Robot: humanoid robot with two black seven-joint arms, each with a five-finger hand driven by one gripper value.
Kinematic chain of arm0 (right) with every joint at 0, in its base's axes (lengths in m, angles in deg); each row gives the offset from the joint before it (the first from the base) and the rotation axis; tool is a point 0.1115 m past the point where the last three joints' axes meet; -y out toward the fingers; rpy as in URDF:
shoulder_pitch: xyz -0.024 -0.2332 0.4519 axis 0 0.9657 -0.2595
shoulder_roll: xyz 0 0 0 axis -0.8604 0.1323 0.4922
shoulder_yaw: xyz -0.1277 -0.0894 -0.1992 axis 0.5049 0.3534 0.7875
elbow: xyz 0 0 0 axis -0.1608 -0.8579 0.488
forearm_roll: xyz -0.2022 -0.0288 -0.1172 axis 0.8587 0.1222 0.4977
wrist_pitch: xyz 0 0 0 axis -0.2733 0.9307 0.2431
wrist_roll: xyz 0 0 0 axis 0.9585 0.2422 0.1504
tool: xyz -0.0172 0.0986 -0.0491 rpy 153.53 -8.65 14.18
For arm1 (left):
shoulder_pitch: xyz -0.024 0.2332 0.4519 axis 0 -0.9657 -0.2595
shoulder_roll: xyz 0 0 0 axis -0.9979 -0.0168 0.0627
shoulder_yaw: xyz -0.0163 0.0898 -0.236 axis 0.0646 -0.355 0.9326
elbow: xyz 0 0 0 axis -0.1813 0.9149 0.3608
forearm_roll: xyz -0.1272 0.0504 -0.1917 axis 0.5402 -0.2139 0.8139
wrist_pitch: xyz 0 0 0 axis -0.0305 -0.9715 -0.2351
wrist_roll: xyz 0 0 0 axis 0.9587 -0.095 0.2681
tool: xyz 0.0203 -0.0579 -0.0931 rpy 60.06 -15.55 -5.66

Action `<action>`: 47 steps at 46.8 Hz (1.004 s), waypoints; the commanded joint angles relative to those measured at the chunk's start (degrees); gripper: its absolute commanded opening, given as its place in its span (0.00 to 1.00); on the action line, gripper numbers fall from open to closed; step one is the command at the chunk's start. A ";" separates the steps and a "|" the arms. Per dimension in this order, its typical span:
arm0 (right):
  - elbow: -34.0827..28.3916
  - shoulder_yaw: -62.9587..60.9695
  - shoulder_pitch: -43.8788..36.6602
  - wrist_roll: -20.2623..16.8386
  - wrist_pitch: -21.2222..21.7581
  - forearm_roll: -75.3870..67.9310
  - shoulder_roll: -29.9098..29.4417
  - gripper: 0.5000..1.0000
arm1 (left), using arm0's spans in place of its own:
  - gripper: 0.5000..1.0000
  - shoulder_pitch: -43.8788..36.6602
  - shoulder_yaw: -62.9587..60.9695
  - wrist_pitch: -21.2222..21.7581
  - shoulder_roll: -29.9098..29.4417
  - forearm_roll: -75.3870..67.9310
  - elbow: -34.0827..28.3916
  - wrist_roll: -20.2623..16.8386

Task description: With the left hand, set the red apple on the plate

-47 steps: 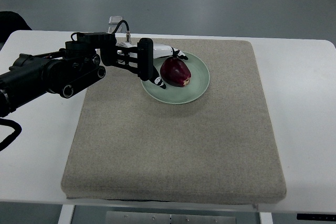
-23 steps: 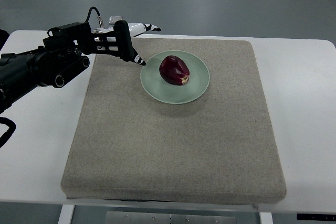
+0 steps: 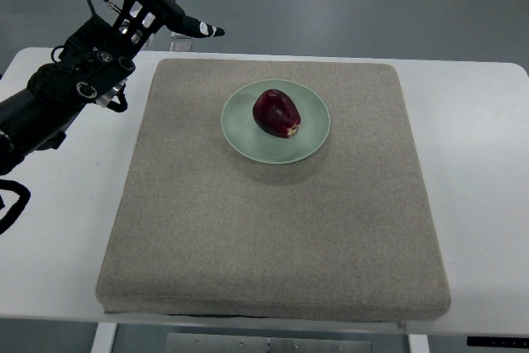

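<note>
A dark red apple [image 3: 276, 112] lies on the pale green plate [image 3: 314, 136], which sits on the far middle of the beige mat [image 3: 273, 229]. My left hand [image 3: 183, 2] is raised at the upper left, beyond the mat's far-left corner and well away from the plate. Its fingers are spread and hold nothing. The black left arm [image 3: 58, 93] runs in from the left edge. No right arm shows.
The mat lies on a white table [image 3: 488, 146]. A small clear object [image 3: 176, 39] stands on the table just under the raised hand. Grey floor lies beyond the table's far edge.
The left hand let go of the apple on the plate, then drew back to the left and rose above the table's far-left edge. The apple stayed on the plate.
</note>
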State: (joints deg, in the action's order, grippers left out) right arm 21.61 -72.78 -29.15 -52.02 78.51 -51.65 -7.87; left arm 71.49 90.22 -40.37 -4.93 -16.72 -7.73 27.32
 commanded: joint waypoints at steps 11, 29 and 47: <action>0.00 0.00 0.00 0.00 0.00 -0.01 0.00 0.86 | 0.95 1.93 0.89 0.45 0.52 25.87 -3.90 10.59; 0.00 0.00 0.00 0.00 0.00 -0.01 0.00 0.86 | 0.96 -1.32 8.98 -17.55 2.27 46.00 -10.57 10.24; 0.00 0.00 0.00 0.00 0.00 0.08 0.00 0.86 | 0.97 -3.17 12.84 -32.24 2.45 51.19 -12.60 8.40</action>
State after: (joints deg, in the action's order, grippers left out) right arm 21.61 -72.78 -29.14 -52.02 78.51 -51.65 -7.87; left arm 68.47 102.92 -70.75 -2.47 33.90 -20.26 36.69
